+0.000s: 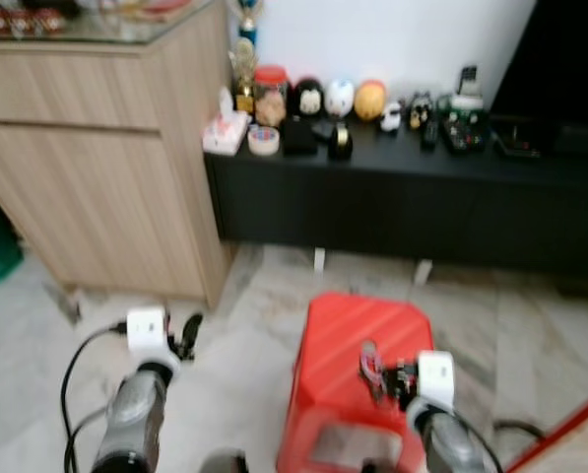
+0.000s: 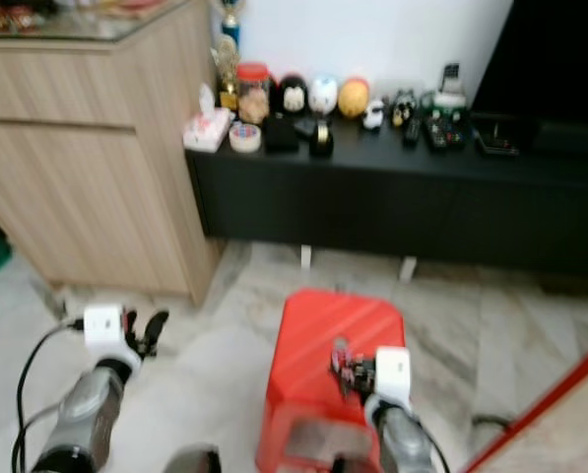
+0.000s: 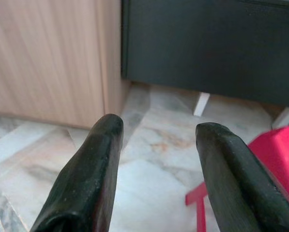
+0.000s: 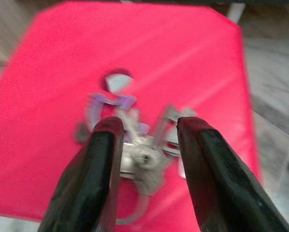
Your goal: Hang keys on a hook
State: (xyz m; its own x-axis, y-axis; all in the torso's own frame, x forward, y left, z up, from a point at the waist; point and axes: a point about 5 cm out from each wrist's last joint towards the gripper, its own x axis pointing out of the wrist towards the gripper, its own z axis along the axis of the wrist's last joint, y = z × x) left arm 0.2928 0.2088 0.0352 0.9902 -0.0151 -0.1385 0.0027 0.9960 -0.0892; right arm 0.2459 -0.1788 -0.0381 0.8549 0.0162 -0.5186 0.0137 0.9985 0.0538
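Observation:
A bunch of keys with a purple tag lies low over the top of a red plastic stool, near the small hole in its seat. My right gripper reaches over the stool, and its two black fingers are open over the bunch. In the left eye view the keys stick up just ahead of my right gripper. My left gripper hangs open over the marble floor left of the stool, with nothing between its fingers.
A low black cabinet along the wall carries several figurines, a tape roll and remotes. A tall wooden cabinet stands at the left. A red bar crosses the bottom right corner. A black cable loops beside my left arm.

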